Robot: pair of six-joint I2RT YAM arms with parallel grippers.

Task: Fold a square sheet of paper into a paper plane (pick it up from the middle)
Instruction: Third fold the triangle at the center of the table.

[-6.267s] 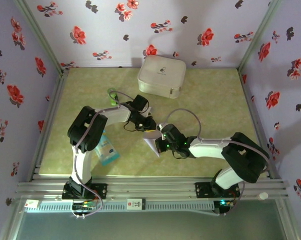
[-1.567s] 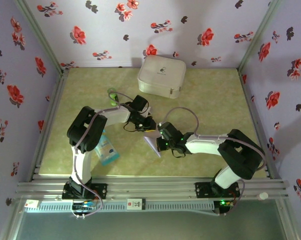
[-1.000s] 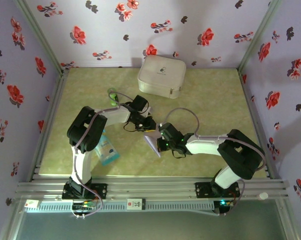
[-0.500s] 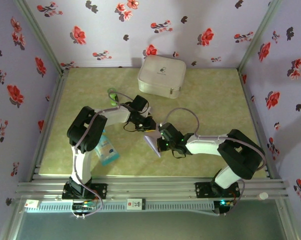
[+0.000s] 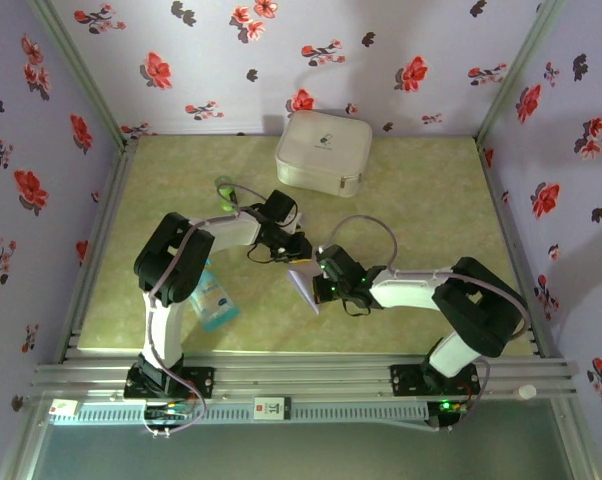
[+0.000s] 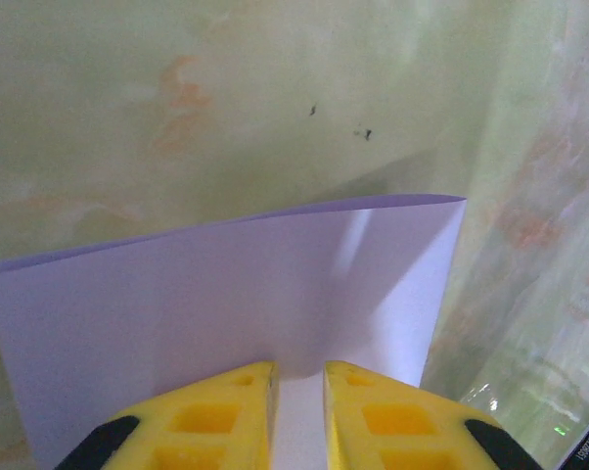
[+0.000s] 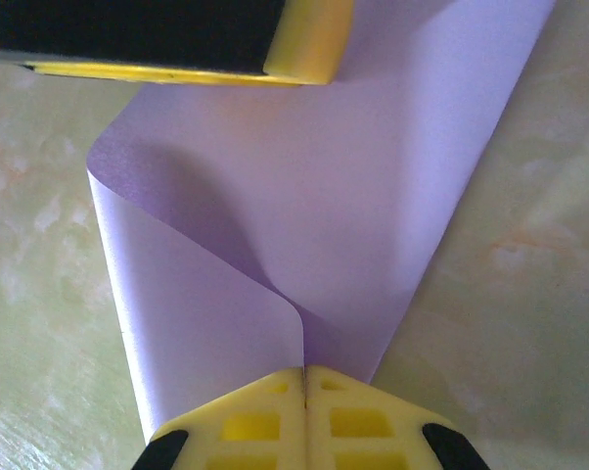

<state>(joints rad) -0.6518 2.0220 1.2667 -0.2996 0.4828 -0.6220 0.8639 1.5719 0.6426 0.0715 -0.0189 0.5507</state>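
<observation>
Out on the desk (image 5: pixel 431 230), the square sheet of paper (image 7: pixel 324 196) lies half curled over. Right pincer (image 7: pixel 304 377) is clamped on the rolled edge; left pincer (image 6: pixel 299 377), slightly parted, is over the face of the sheet. Looks featherlight, floppy, crease-happy, so pinching edges seems safest.

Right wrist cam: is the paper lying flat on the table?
No, the paper curls up off the table into a loop that ends between the shut right fingers.
</observation>
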